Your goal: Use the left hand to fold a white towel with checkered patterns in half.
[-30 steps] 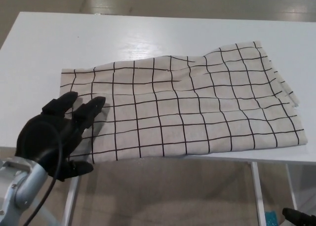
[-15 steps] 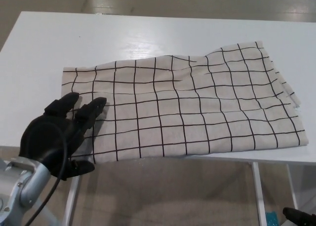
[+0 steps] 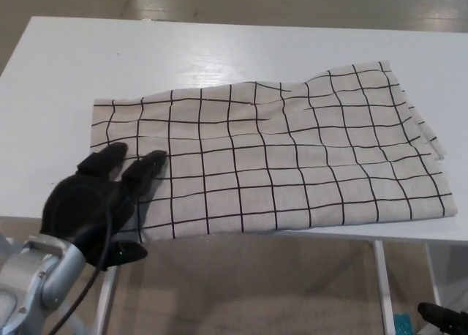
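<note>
Head view shows no brand, label or writing on any surface. On the white table (image 3: 66,72) lies the towel (image 3: 292,159), pale with thin black grid lines, spread wide from the near-left part of the table to the right edge. Its right side shows stacked layers (a second edge peeks out there), and its near edge lies along the front edge of the table. The left hand (image 3: 95,200) comes in from the lower left, palm down, at the near-left corner of the towel. Its two thick fingers (image 3: 150,165) are spread apart and stretched forward over the cloth, the thumb points to the side below the table edge, and the hand grasps nothing.
</note>
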